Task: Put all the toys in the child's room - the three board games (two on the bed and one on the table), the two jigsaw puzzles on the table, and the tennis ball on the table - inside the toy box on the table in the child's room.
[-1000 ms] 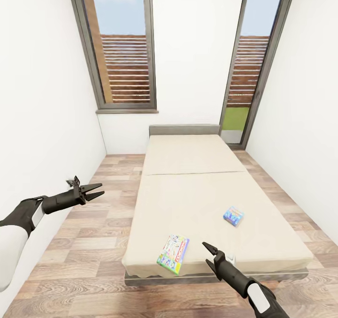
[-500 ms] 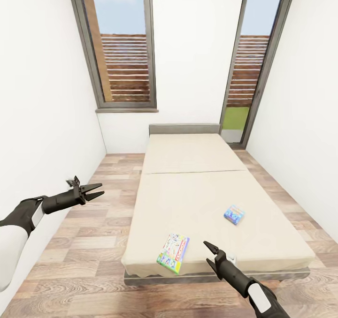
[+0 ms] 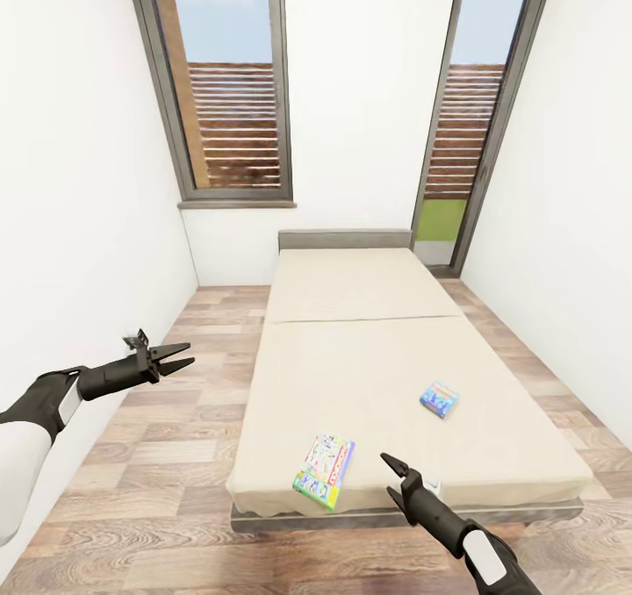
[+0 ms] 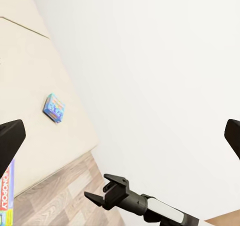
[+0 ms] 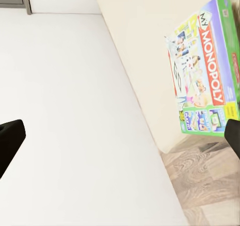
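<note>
Left fingers (image 3: pixel 178 358) spread wide, empty, over floor (image 3: pixel 175 437) left of bed (image 3: pixel 369 376). Right fingers (image 3: pixel 394 479) spread wide, empty, at bed's foot edge. Monopoly box (image 3: pixel 325 471) flat on mattress near foot edge, just left of right fingers. Blue box (image 3: pixel 439 398) on mattress farther up, toward bed's right side. Windows (image 3: pixel 230 86) beyond headboard.

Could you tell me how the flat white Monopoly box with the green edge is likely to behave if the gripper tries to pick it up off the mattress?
The flat white Monopoly box with the green edge looks like a stiff carton and probably light. Lying flat on the soft beige mattress, it may sink rather than slide. It rests near the foot edge, so it could tip off if pushed.
</note>
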### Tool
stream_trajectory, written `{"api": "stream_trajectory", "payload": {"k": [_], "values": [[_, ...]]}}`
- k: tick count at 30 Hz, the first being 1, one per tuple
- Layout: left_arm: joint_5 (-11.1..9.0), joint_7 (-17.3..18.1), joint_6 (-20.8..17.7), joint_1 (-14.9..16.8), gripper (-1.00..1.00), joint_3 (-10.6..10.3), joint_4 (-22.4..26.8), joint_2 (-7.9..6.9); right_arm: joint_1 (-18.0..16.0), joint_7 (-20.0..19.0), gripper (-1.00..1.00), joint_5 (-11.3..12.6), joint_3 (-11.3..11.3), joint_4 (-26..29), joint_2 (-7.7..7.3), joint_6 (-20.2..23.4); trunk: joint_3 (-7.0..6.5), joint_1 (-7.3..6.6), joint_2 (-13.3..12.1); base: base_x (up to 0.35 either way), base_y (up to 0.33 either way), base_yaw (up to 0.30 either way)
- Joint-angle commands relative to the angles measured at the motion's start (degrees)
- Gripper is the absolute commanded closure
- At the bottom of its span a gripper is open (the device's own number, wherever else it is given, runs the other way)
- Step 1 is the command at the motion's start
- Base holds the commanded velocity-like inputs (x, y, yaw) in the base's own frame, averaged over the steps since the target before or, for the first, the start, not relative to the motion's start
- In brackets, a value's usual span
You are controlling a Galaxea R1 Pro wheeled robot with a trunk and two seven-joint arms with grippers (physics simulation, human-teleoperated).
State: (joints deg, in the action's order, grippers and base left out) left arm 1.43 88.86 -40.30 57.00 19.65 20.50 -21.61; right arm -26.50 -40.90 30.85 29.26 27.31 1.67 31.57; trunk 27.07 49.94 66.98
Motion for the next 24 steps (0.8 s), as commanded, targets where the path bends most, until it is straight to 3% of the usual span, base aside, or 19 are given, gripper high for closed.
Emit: {"api": "stream_trajectory", "payload": {"k": [1,11,20,24], "values": [[0.2,0.3,-0.6,0.0,-1.0,0.1,0.0,0.0,0.0,0.1,-1.0,0.2,0.3,0.0,0.06,0.4,0.24,0.23,0.5,0.0,0.0,0.0],[0.2,0.3,-0.6,0.0,-1.0,0.2,0.0,-0.1,-0.3,0.5,-1.0,-0.1,0.0,0.5,1.36,1.1,2.04,2.42,4.5,0.0,0.0,0.0],[0.2,0.4,-0.6,0.0,-1.0,0.2,0.0,0.0,-1.6,0.5,-1.0,-1.2,-0.4,0.9,0.78,0.2,3.65,4.4,8.1,0.0,0.0,0.0],[0.2,0.2,-0.6,0.0,-1.0,0.3,0.0,0.18,-1.6,2.0,-1.0,-1.2,-0.5,0.2,0.84,-2.2,4.37,5.28,9.7,0.0,0.0,0.0]]}}
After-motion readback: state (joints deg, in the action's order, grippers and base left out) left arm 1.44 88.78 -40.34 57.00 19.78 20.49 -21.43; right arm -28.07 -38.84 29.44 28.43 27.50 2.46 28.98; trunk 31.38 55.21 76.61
